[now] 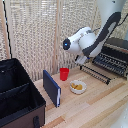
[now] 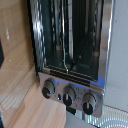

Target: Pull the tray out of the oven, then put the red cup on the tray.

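Nearest the exterior camera sits a big black case [image 1: 17, 97], open on the table [image 1: 95, 112], with a dark blue book-like slab [image 1: 51, 88] standing upright just beside it. Behind that slab stands the red cup [image 1: 64, 73], upright and untouched, and near it, toward the exterior view's right, a pale bowl [image 1: 78, 87] holding yellow food. The oven [image 1: 114, 57] is at the far right of that view with its door [image 1: 95, 73] dropped open, the bar handle hanging out toward the bowl.

The robot arm [image 1: 87, 42] reaches toward the oven mouth, and the claw itself shows below the wrist in the exterior view, but whether it is spread or clenched cannot be told. The wrist view looks at the oven's front: three knobs [image 2: 69, 93] in a row and the cavity beyond, where the tray [image 2: 67, 37] lies inside with its wire lines visible.

The step in hand appears to be pulling the tray out. To do it well, the claw should probably meet the tray's front edge squarely near its middle, grip it firmly, and draw straight outward along the rails, keeping level so it neither jams nor tips over the open door.
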### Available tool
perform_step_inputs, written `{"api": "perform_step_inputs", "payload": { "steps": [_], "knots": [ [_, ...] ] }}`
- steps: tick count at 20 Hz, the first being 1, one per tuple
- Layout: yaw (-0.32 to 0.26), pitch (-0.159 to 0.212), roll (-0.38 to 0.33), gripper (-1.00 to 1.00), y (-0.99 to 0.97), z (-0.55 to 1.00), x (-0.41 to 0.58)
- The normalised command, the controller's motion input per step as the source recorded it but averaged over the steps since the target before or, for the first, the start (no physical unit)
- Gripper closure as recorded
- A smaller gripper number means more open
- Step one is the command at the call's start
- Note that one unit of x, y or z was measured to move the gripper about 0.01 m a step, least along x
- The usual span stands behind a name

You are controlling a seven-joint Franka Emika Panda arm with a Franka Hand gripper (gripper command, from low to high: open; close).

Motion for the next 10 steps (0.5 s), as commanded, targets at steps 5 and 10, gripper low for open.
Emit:
{"api": "perform_step_inputs", "payload": {
  "steps": [5,10],
  "knots": [
    [-0.016,0.000,-0.050,-1.00,-0.58,-0.13,0.197],
    [-0.049,0.004,-0.058,-1.00,-0.52,-0.10,0.193]
  ]
}}
